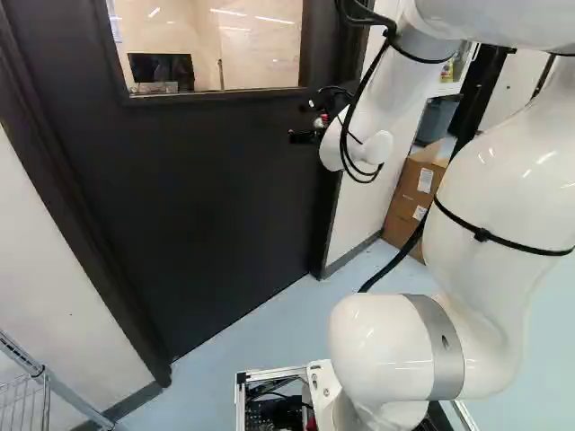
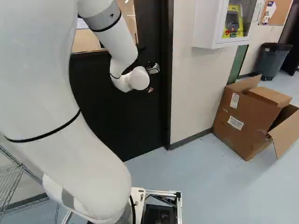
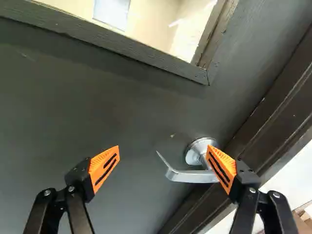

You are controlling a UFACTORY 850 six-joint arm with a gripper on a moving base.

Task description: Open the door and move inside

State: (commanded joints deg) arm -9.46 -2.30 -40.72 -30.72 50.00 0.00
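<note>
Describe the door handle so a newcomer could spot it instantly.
Start with the dark door and its window. Below the window, close to the door frame, sits the lever handle. It is a bent silver bar on a round plate, bright metal against dark door and frame.

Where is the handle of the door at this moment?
In the wrist view, the handle is on the black door, close to the door frame, partly behind one orange pad of the open gripper.

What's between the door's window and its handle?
Only a bare stretch of the dark door lies between the window and the handle, as the wrist view shows.
</note>
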